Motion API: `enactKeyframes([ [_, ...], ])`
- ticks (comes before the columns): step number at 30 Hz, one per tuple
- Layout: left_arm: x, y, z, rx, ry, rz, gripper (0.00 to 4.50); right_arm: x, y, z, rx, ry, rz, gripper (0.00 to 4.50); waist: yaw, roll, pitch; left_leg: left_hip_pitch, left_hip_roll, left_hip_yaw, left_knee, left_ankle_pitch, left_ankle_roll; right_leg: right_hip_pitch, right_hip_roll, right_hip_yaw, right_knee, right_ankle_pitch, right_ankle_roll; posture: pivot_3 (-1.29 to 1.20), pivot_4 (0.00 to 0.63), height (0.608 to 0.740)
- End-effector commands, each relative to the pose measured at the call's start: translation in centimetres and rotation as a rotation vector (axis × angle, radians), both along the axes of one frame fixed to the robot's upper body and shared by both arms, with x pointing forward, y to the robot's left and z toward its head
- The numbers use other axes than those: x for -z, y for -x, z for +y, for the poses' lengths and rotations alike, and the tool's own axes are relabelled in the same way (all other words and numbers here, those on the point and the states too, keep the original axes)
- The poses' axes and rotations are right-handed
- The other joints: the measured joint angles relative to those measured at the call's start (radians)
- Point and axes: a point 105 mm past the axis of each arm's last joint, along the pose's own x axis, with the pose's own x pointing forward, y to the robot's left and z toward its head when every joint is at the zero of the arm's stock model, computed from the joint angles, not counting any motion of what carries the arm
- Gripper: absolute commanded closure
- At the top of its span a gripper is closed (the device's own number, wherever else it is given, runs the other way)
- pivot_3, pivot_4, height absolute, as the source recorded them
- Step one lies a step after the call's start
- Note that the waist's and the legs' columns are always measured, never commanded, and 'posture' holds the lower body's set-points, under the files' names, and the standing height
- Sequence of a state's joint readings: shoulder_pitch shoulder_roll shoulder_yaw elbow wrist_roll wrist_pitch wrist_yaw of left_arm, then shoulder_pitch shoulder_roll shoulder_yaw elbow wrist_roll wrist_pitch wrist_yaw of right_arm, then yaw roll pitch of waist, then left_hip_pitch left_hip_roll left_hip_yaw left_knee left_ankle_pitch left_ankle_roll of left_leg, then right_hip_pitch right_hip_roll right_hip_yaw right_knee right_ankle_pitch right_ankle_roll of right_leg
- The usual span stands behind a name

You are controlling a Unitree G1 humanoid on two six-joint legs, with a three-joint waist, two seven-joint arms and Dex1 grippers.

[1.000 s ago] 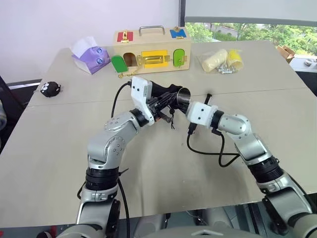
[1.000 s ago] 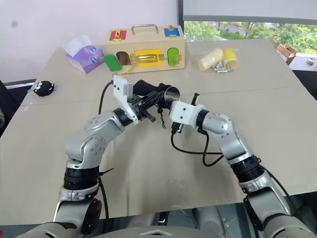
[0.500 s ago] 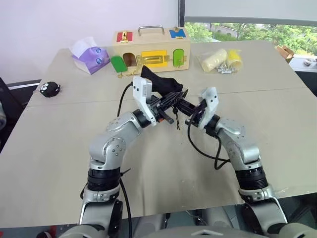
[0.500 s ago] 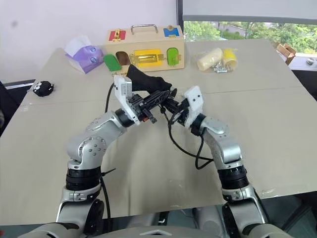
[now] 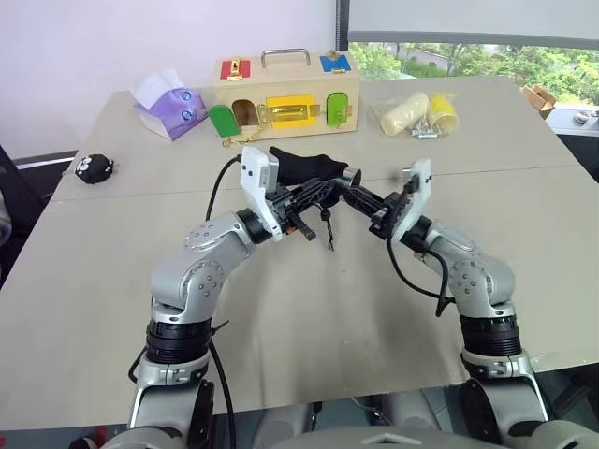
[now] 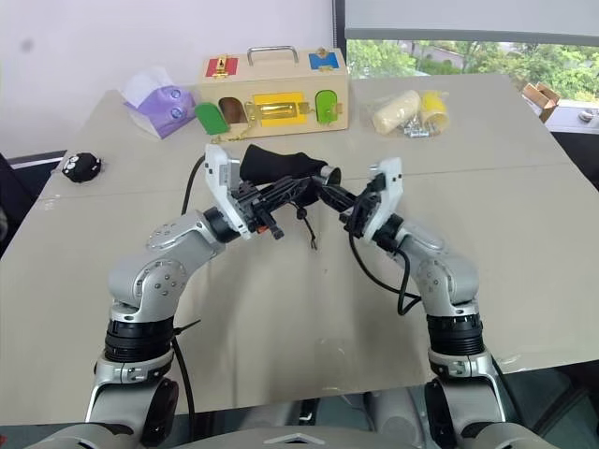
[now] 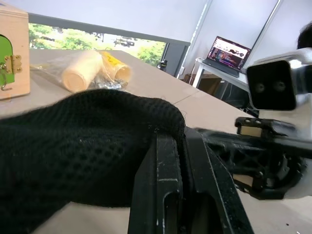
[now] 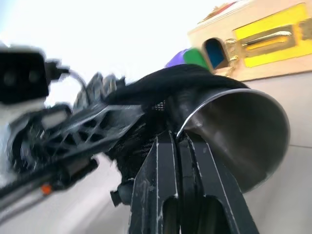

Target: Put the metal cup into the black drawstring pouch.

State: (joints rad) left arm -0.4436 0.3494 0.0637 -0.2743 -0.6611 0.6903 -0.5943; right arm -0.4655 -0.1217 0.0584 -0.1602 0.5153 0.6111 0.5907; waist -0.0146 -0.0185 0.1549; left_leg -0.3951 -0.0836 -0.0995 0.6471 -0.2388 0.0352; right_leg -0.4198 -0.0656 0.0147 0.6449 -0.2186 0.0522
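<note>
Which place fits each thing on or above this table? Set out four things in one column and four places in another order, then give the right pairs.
Things
1. metal cup
2. black drawstring pouch
3. purple tissue pack
4. black fuzzy toy

Places
A. at the table's far left edge, alone
B. held up between the two grippers, its mouth around the cup
C. left of the wooden latch box
D. partly inside the pouch, its rim pinched by the right gripper

Pairs: 1-D, 2-B, 3-C, 4-A
</note>
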Motion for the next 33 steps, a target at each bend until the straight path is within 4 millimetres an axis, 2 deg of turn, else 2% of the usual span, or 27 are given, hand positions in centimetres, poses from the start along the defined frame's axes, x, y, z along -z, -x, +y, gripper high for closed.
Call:
enactKeyframes([
  [1, -1.5, 0.8, -0.6, 0.035, 0.008, -0.069, 4.5, -1.4, 1.0, 2.0, -0.018, 0.242, -0.356, 4.44, 0.0, 0.0, 0.0, 0.0, 0.0, 0.0, 0.0, 0.0, 0.0, 0.0, 0.0, 0.0, 0.0, 0.0, 0.0, 0.0, 0.15, 0.74],
  [7, -2.1, 0.8, -1.2, 0.053, 0.027, -0.077, 4.5, 1.1, 0.5, 2.6, -0.043, 0.767, -0.973, 4.44, 0.001, 0.0, 0.0, 0.0, 0.0, 0.002, 0.001, 0.0, 0.0, 0.0, 0.003, -0.003, 0.0, 0.0, 0.0, 0.0, 0.15, 0.74],
  [10, -2.4, 1.0, -1.6, 0.071, 0.029, -0.087, 4.5, 1.7, -0.2, 2.3, -0.062, 0.898, -1.141, 4.44, 0.001, 0.0, 0.0, 0.0, 0.0, 0.002, 0.001, 0.0, 0.0, 0.0, 0.002, -0.002, 0.0, 0.0, 0.0, 0.0, 0.15, 0.74],
  [12, -2.4, 1.2, -1.8, 0.078, 0.026, -0.086, 4.5, 1.3, -0.6, 2.3, -0.052, 0.919, -1.2, 4.44, 0.001, -0.001, 0.0, 0.0, 0.0, 0.002, 0.001, 0.0, 0.0, 0.0, 0.002, -0.001, 0.0, 0.0, 0.0, 0.0, 0.15, 0.74],
  [14, -2.3, 1.3, -2.0, 0.084, 0.022, -0.083, 4.5, 0.2, -1.1, 2.5, 0.002, 0.85, -1.165, 4.44, 0.001, -0.001, 0.0, 0.0, 0.0, 0.002, 0.001, 0.0, 0.0, 0.0, 0.002, 0.001, 0.0, 0.0, 0.0, 0.0, 0.15, 0.74],
  [18, -1.6, 1.4, -1.9, 0.075, 0.015, -0.071, 4.5, -2.6, -2.4, 2.1, 0.175, 0.35, -0.656, 4.44, -0.002, -0.001, 0.0, 0.0, 0.002, 0.001, 0.0, 0.0, -0.001, 0.0, 0.001, 0.001, -0.001, 0.0, 0.0, 0.0, 0.15, 0.74],
  [22, -1.4, 1.4, -1.5, 0.059, 0.015, -0.063, 4.5, -2.4, -2.3, 1.3, 0.12, 0.115, -0.341, 4.44, 0.007, 0.0, 0.0, 0.0, 0.001, 0.0, 0.0, 0.0, 0.0, 0.001, 0.001, 0.0, -0.001, 0.0, 0.0, 0.0, 0.15, 0.74],
  [26, -1.3, 1.2, -1.4, 0.051, 0.015, -0.061, 4.5, -2.3, -1.9, 1.1, 0.099, 0.17, -0.364, 4.44, 0.005, 0.0, 0.0, 0.0, -0.001, -0.001, 0.001, 0.0, 0.0, 0.002, 0.001, 0.0, -0.002, 0.0, 0.0, 0.0, 0.15, 0.74],
  [31, -1.5, 0.7, -1.2, 0.021, 0.028, -0.061, 4.5, -0.5, -1.6, 1.3, 0.09, 0.564, -0.727, 4.44, 0.002, 0.0, 0.0, 0.0, 0.0, -0.001, 0.0, 0.0, 0.0, 0.0, 0.001, -0.001, 0.0, 0.0, 0.0, 0.0, 0.15, 0.74],
  [33, -1.6, 0.3, -1.0, 0.0, 0.034, -0.06, 4.5, 0.5, -1.4, 1.3, 0.05, 0.679, -0.836, 3.91, 0.0, 0.0, 0.0, 0.0, 0.0, -0.001, 0.0, 0.0, 0.0, 0.0, 0.001, -0.001, 0.0, 0.0, 0.0, 0.0, 0.15, 0.74],
])
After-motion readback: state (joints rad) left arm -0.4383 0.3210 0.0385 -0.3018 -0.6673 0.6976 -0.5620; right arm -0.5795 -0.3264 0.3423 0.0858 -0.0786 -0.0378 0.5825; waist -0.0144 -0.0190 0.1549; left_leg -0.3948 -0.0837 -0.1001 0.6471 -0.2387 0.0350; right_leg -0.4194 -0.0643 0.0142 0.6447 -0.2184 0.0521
